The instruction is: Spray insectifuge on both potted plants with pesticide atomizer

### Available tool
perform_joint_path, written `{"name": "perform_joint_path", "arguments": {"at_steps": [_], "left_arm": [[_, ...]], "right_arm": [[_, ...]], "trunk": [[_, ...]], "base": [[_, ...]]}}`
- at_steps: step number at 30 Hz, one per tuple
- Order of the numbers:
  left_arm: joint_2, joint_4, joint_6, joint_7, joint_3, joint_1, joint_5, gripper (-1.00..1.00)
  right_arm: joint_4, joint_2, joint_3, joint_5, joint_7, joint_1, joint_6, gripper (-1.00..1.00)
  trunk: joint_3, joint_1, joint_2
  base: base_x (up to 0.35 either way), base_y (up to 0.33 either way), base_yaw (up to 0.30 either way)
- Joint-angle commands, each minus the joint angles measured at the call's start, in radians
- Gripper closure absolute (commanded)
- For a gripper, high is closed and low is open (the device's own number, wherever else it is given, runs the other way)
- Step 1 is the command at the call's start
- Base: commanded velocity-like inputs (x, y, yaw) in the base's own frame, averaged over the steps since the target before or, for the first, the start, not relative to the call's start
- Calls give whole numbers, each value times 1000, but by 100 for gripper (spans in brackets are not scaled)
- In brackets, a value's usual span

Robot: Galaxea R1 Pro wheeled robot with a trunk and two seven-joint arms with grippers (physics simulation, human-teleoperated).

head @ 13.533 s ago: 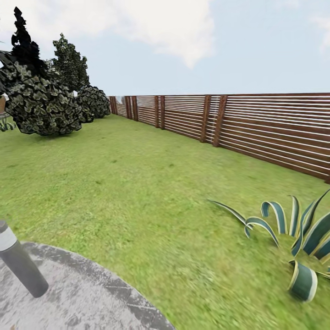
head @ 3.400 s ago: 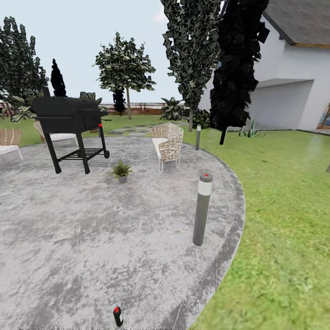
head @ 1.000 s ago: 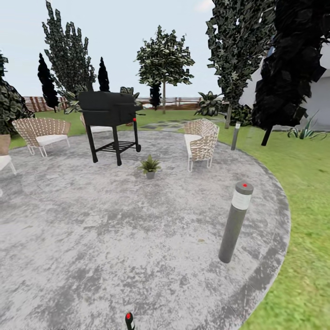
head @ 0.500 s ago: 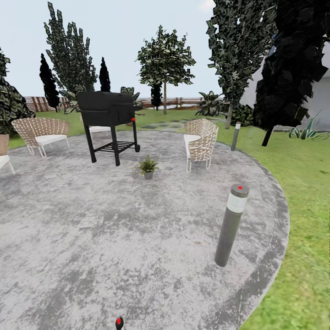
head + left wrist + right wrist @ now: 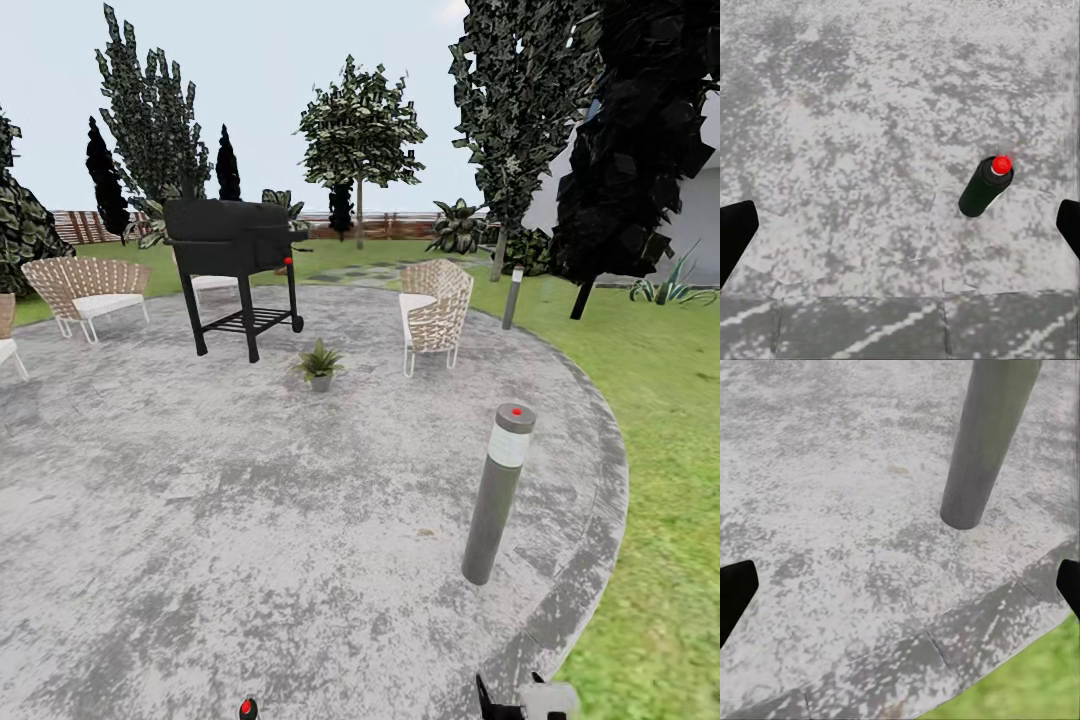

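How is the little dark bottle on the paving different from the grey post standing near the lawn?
The pesticide atomizer is a small bottle with a dark body; the bollard light is a far taller grey post with a whitish band near its top. The bottle stands loose on the paving beyond the open left pincer's fingers, while the post looks fixed by the paving's edge. Both stand upright and carry a red spot on top.
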Motion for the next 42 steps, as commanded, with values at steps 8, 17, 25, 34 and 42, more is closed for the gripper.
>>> {"name": "perform_joint_path", "arguments": {"at_steps": [8,17,25,34,42], "left_arm": [[-1,-24,17,-3,-4,-176,-61,-100],[-22,-12,61,-9,-21,-249,-139,-100],[-34,58,55,-11,-27,-254,-143,-100],[-36,65,37,-11,-24,-249,-137,-100],[-36,66,32,-11,-18,-249,-136,-100]], "right_arm": [[-26,1,1,-1,3,-151,114,-100],[-40,-2,4,0,8,-213,147,-100],[-46,-3,6,2,7,-216,147,-100],[-47,-3,7,2,5,-216,146,-100],[-49,-2,7,2,4,-216,146,-100]], "trunk": [[-1,0,0],[-1,0,0],[-1,0,0],[-1,0,0],[-1,0,0]], "base": [[0,0,0],[0,0,0],[13,-35,0],[28,-97,0],[1,-5,0]]}}
